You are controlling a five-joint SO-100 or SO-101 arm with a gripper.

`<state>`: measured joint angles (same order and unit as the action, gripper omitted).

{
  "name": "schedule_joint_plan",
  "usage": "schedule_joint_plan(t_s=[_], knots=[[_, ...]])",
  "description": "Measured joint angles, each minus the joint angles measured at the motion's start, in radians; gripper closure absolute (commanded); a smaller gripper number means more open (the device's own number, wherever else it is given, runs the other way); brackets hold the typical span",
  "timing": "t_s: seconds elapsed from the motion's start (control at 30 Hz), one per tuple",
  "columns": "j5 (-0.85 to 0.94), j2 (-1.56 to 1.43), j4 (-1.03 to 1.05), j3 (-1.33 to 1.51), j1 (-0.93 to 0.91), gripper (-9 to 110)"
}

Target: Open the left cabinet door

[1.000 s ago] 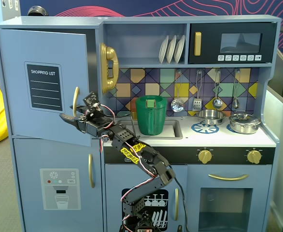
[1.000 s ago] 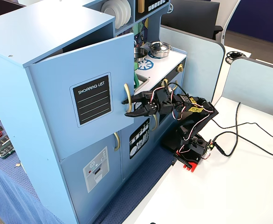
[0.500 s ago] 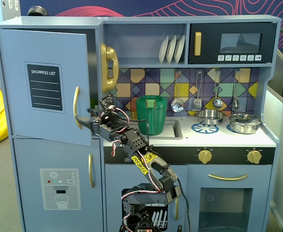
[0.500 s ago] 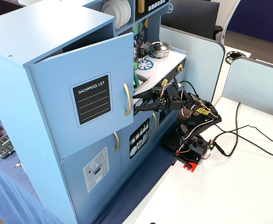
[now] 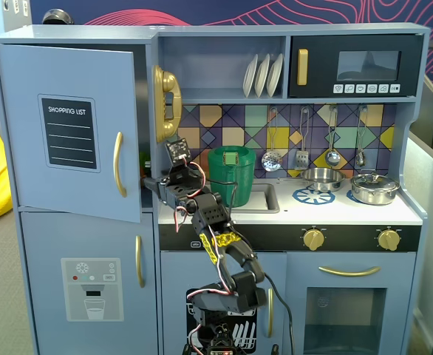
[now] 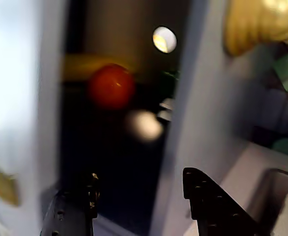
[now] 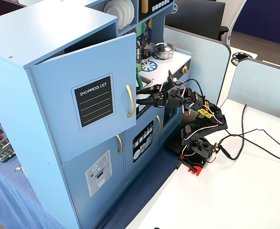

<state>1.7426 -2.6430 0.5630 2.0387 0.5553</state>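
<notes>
The left cabinet door [image 5: 69, 133] is blue-grey with a black "SHOPPING LIST" panel and a gold bar handle [image 5: 117, 164]. It stands partly open, swung out from the cabinet, as both fixed views show [image 7: 90, 102]. My gripper [image 5: 151, 185] is open and empty, level with the door's lower free edge and at the gap beside it [image 7: 146, 97]. In the wrist view the gripper [image 6: 141, 179] faces the dark opening, with the door [image 6: 16, 73] on the left and its handle [image 6: 1, 184] blurred. A red ball [image 6: 112, 86] and a pale round item [image 6: 144, 125] sit inside.
A gold toy phone [image 5: 166, 103] hangs on the cabinet wall just above the arm. A green container [image 5: 231, 174] stands by the sink [image 5: 257, 198]. A lower door with a water-dispenser graphic [image 5: 91, 288] is shut. The arm's base [image 7: 197, 152] stands on the white table.
</notes>
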Motion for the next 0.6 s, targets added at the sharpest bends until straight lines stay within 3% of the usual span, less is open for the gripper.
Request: schedule_joint_plan(t_s=[0.2, 0.6], knots=[[0.02, 0.11, -0.057, -0.049, 0.025, 89], [0.167, 0.137, -0.129, -0.057, 0.305, 90]])
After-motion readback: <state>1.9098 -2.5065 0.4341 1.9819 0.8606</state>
